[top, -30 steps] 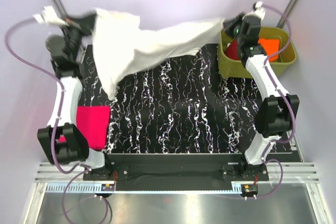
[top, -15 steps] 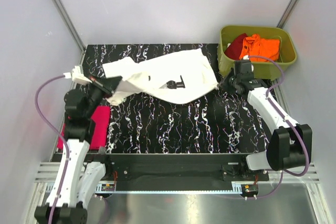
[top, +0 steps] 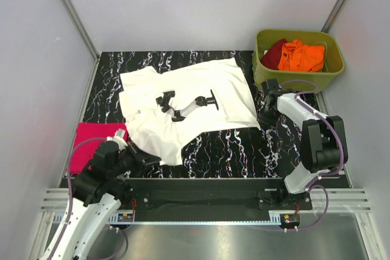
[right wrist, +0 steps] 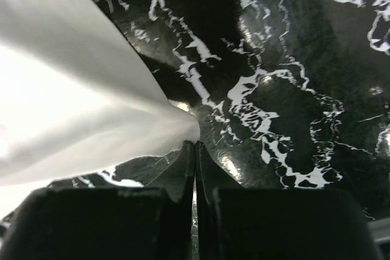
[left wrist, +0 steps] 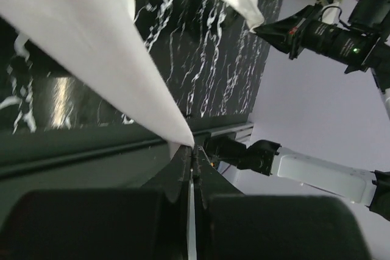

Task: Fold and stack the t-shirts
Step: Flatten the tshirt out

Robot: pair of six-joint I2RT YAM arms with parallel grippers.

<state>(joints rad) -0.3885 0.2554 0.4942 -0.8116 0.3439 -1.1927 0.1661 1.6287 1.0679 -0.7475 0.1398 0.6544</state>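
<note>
A white t-shirt (top: 189,98) with a black chest print (top: 186,103) lies spread, print up, on the black marbled table (top: 244,150). My left gripper (top: 151,160) is well above the table at the near left and shut on the shirt's near-left corner; in the left wrist view that gripper (left wrist: 194,150) pinches the cloth tip (left wrist: 183,135). My right gripper (top: 261,121) is shut on the near-right corner, and in the right wrist view it (right wrist: 195,144) holds the white cloth (right wrist: 79,108) just above the table. A folded magenta t-shirt (top: 94,141) lies at the left edge.
An olive-green tub (top: 334,71) stands at the back right with an orange t-shirt (top: 301,56) and a dark red one (top: 275,50) in it. The table's near edge (top: 207,181) runs just past the left gripper. The right arm (left wrist: 329,35) shows in the left wrist view.
Both grippers came down and toward the near edge with the white shirt. It hung stretched in the air at the back a second ago and now lies mostly on the table, its near-left end still held up.
</note>
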